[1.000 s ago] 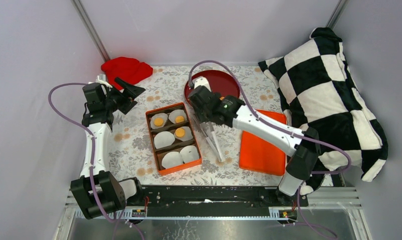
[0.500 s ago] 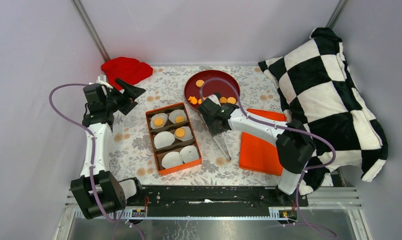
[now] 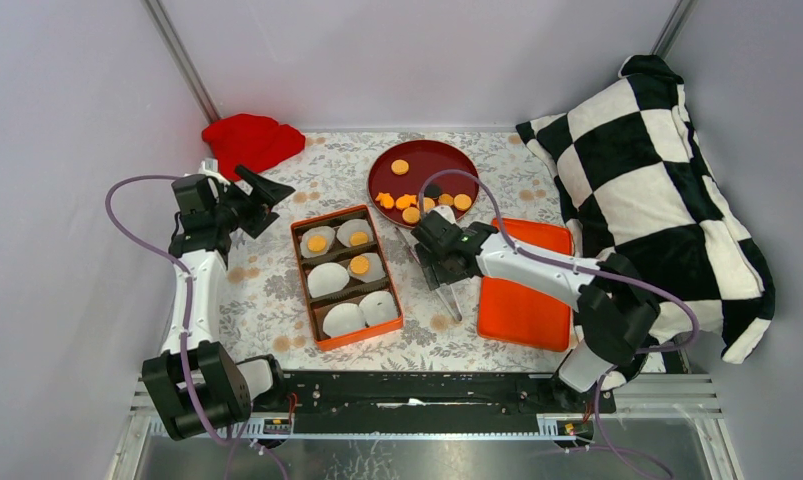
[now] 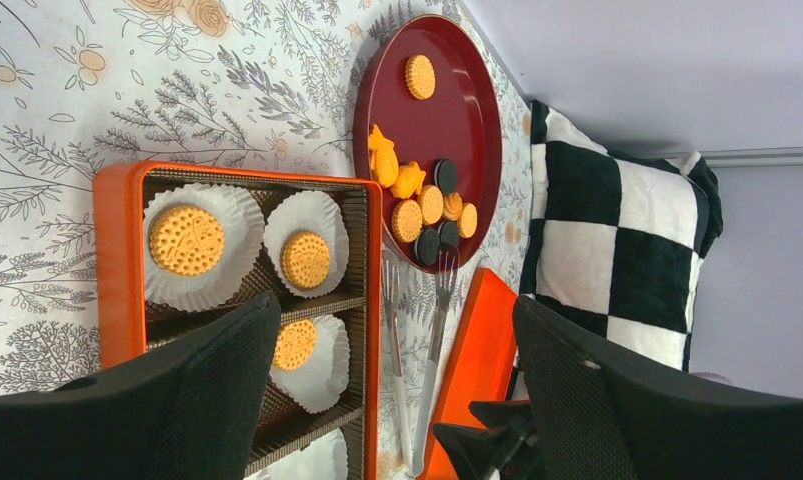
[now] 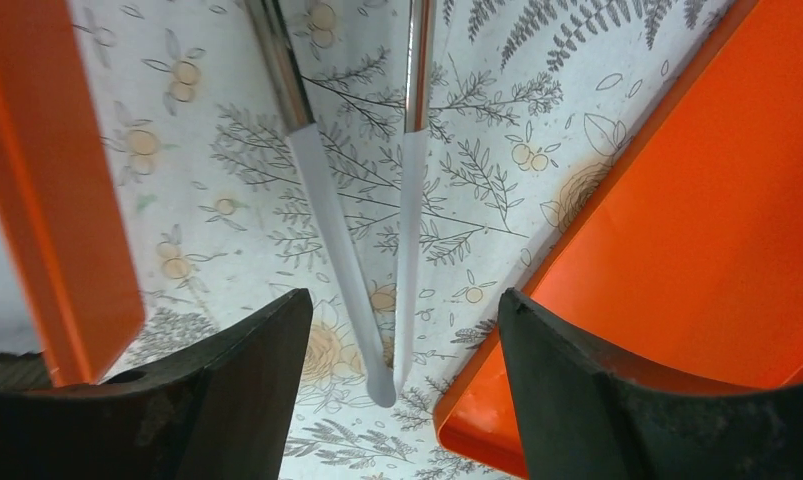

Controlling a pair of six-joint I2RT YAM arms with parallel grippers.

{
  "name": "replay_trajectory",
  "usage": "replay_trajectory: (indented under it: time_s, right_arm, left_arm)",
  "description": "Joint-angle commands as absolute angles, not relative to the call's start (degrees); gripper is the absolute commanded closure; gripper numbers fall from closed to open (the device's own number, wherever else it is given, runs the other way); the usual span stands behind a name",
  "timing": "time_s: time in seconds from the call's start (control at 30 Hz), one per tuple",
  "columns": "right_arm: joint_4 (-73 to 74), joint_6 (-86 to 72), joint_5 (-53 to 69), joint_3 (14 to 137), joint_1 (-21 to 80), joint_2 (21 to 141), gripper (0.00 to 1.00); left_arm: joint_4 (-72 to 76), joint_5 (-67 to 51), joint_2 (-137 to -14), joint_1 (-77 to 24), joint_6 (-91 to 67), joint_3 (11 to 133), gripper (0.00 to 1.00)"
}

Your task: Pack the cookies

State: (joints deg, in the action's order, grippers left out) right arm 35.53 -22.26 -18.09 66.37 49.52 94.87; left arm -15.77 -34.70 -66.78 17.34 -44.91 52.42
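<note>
Several orange and a few black cookies (image 3: 410,201) lie on a dark red plate (image 3: 439,158), also in the left wrist view (image 4: 422,205). An orange box (image 3: 306,285) holds white paper cups; three of them carry an orange cookie (image 4: 186,240). Metal tongs (image 3: 448,301) lie on the table between the box and the orange lid (image 3: 522,290). My right gripper (image 3: 443,275) is open and low over the tongs' handle end (image 5: 407,230), one finger on each side, holding nothing. My left gripper (image 3: 272,200) is open and empty, left of the box.
A red cloth (image 3: 252,138) lies at the back left. A black-and-white checkered pillow (image 3: 657,190) fills the right side beside the lid. The box wall (image 5: 67,200) stands close to the right gripper's left finger, and the lid's edge (image 5: 697,220) lies by its right finger.
My right arm has pulled back from over the plate towards the near edge and come down over the tongs, uncovering the cookies. The left gripper has shifted slightly.
</note>
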Motion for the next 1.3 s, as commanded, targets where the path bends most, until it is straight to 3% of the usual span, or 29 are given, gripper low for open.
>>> replay_trajectory:
  time_s: [0.0, 0.3, 0.6, 0.67, 0.83, 0.9, 1.27]
  right_arm:
    - [34.3, -23.5, -15.7, 67.0, 49.9, 90.9, 0.24]
    - [30.6, -22.6, -11.0, 66.8, 49.9, 100.0, 0.24]
    - [31.8, -22.9, -18.0, 71.3, 49.8, 108.7, 0.25]
    - [32.0, -23.0, -18.5, 71.6, 49.5, 110.0, 0.28]
    - [32.2, -22.8, -17.3, 71.0, 49.4, 111.3, 0.53]
    - [32.5, -23.1, -17.6, 70.3, 49.4, 110.1, 0.59]
    - [38.7, -21.8, -19.7, 73.7, 49.4, 96.5, 0.6]
  left_arm:
    - [-13.4, -35.5, -65.3, 17.1, -44.2, 51.4, 0.1]
    - [-13.5, -35.3, -65.7, 16.8, -44.2, 51.0, 0.11]
    - [-13.4, -35.3, -65.6, 16.7, -43.8, 50.3, 0.11]
    - [-13.5, -35.2, -65.7, 16.7, -43.8, 50.1, 0.11]
    - [-13.4, -35.2, -66.0, 16.6, -43.8, 50.0, 0.11]
    - [-13.5, -35.2, -66.1, 16.6, -43.8, 50.1, 0.11]
    - [-12.8, -34.9, -66.2, 15.1, -44.5, 50.8, 0.11]
